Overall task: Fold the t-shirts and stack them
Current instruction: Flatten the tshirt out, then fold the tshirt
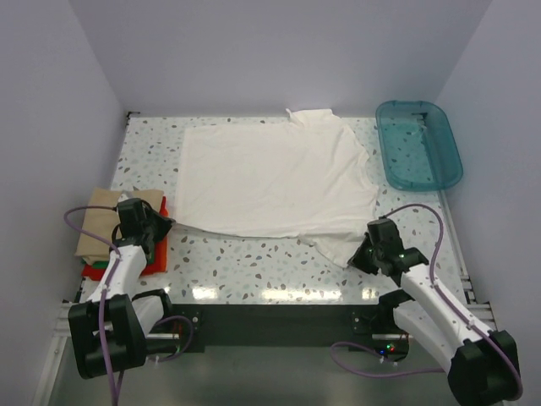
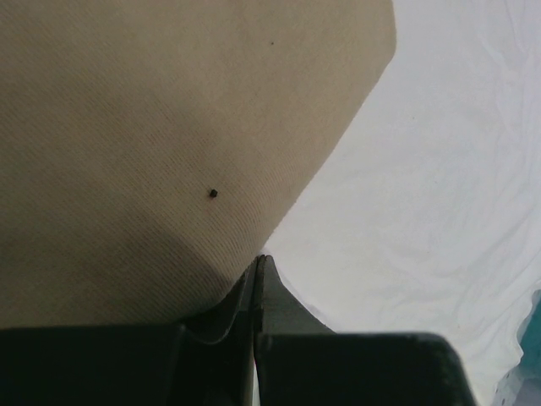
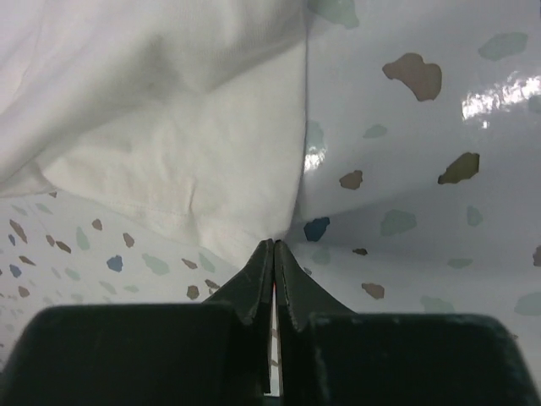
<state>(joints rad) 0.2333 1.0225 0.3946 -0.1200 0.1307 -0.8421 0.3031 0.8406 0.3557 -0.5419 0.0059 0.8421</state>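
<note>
As the left hand [image 1: 161, 222] and right hand [image 1: 359, 254] clamp the near corners of the white shirt [image 1: 270, 178] spread across the tabletop [image 1: 254, 269], a clean fold likely needs both lifting level and moving far together.

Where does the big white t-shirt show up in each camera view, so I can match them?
Top external: white t-shirt lies spread across the middle of the table.
Left wrist: white t-shirt fills the right side, beside tan cloth.
Right wrist: white t-shirt is at upper left, its hem reaching bottom centre.
Shared landmark: the speckled table shows in the top and right wrist views; it is not clear in the left wrist view.
</note>
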